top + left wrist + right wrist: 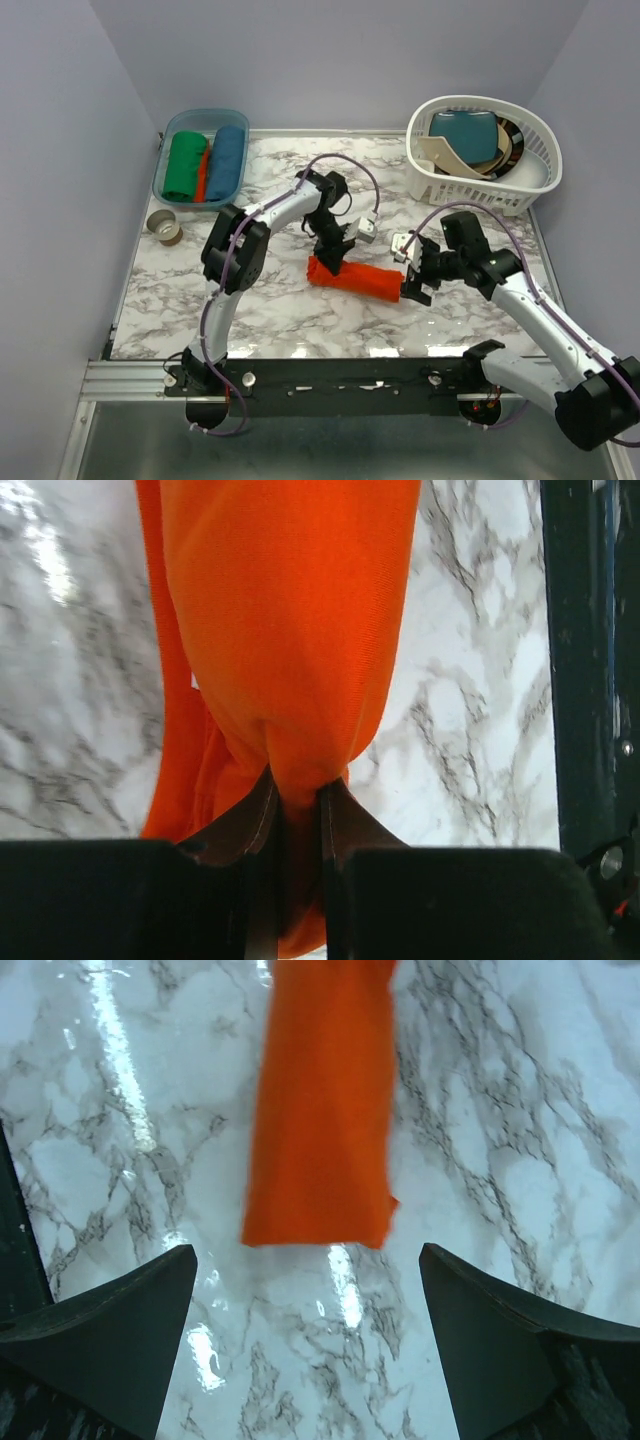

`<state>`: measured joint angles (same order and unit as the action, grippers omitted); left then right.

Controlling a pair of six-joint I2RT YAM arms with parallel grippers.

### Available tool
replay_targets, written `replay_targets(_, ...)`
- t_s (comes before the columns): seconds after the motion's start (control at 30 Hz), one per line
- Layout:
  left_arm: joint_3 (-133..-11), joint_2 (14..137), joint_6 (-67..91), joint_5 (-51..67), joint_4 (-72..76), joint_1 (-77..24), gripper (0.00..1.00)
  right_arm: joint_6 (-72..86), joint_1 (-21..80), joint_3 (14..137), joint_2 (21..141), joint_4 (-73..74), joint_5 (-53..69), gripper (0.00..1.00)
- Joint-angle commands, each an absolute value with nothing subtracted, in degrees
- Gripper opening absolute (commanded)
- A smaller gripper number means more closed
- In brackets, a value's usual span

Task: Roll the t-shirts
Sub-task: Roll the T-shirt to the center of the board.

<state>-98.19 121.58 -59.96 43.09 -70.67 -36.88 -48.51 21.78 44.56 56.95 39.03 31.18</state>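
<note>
Marble table (262,305), orange t-shirt (368,281) in left gripper (327,265)

White basket (478,190) w/ dishes (465,130) (far right), tape roll (165,227) left.

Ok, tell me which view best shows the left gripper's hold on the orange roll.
Left wrist: the left gripper pinches the orange roll up close. Top external shows it small; right wrist shows only the roll's free end.

Orange t-shirt (300,630): fine-knit cloth, matt, soft folds. Tabletop (520,1160): marble-look, smooth, glossy, with glare streaks. Basket (480,190) upper right: white slotted plastic, slight sheen. Tub (158,178) upper left: translucent blue plastic. Rail (130,375) at bottom: bare silvery metal.
</note>
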Motion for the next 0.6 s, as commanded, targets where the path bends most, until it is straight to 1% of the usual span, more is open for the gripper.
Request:
replay_targets(0.0, -109.0, 128.5, -59.4, 55.5, -86.8, -33.0, 0.0, -49.1, 26.6, 41.5, 57.2, 35.8, 32.2, 1.0)
replay_targets(0.13, -109.4, 129.1, -59.3, 56.3, -86.5, -32.4, 0.0, -47.4, 28.7, 41.3, 62.8, 32.6, 32.3, 1.0)
replay_targets(0.27, -107.6, 129.1, -59.8, 57.0, -86.6, -32.3, 0.0, -43.5, 28.7, 42.9, 67.7, 28.0, 31.3, 1.0)
replay_targets(0.57, -106.1, 128.9, -60.3, 56.8, -86.8, -32.2, 0.0, -46.2, 28.8, 49.8, 69.2, 31.0, 31.6, 1.0)
